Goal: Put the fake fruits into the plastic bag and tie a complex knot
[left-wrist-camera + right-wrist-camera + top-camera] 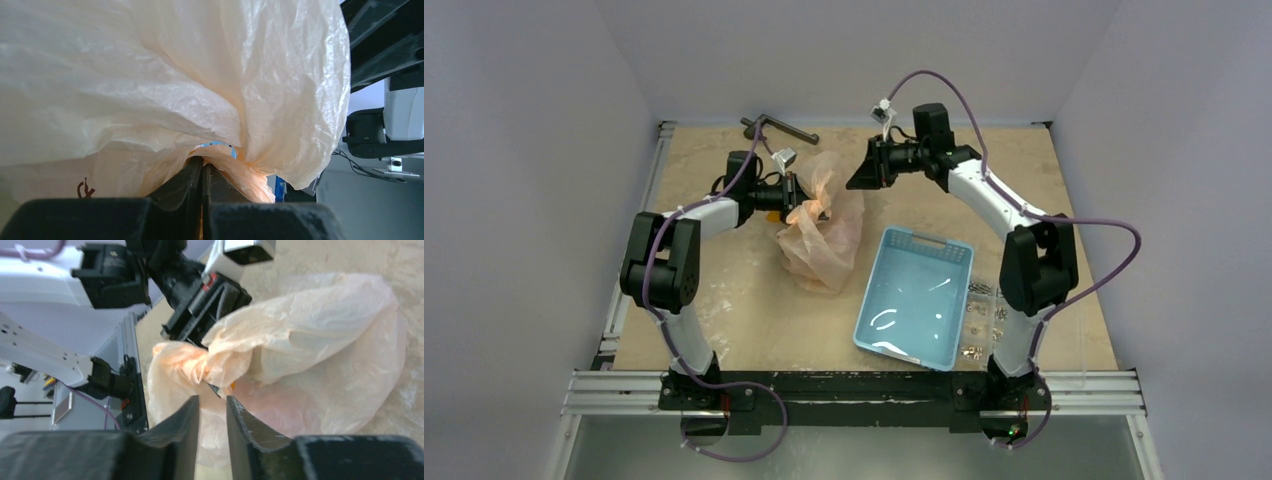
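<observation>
The bag [829, 240] sits on the table [724, 310], a bit left of the middle and toward the far side. It is thin, crinkly and pale orange. The blue basket [916, 285] is just to its right and nearer.

The left claw [796, 207] comes in from the left and is clamped tight on a bunched-up bit near the top of the bag. Up close, its fingers [190, 180] press together with plastic pinched between them, and the bag puffs out above.

The right claw [856, 178] is just right of the bag's top and points at it. Its fingers [187, 425] are a little apart, with nothing in the gap.

The bag is too cloudy for me to tell what is inside.

A bent black tool [779, 126] lies at the far edge. Small shiny bits [984, 320] lie right of the basket.
</observation>
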{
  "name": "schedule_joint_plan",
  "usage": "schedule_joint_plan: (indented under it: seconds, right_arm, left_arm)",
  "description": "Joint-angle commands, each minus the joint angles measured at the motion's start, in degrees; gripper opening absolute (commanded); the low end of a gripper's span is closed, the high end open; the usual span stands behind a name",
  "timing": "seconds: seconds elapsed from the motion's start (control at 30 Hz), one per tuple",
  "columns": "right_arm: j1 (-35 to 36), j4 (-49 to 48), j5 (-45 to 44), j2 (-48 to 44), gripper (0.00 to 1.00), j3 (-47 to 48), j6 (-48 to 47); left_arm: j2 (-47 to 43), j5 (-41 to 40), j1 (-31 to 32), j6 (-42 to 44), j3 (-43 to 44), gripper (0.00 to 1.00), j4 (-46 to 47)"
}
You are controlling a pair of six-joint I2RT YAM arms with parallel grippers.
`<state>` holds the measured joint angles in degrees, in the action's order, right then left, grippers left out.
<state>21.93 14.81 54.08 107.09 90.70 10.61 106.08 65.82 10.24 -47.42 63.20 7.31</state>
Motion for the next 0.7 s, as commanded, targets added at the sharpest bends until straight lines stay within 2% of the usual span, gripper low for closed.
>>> schedule_joint_plan:
  seconds: [0.0,0.43,0.67]
  right_arm:
    - [3.15,4.27,-3.28,2.34,0.18,-1.11,-4.70]
    - [7.82,-7.69,-1.25,6.95,0.35,0.91,1.65]
    - [7.69,-10.81,1.17,7.82,0.33,1.23,4.00]
  left_arm:
    - [-0.32,0.75,0.39,-0.18,1.75,0.00,2.19]
    - [-0.43,1.11,0.86,0.10,1.60,0.00,2.53]
    - [-0.68,1.59,1.01,0.61,1.21,0.00,2.45]
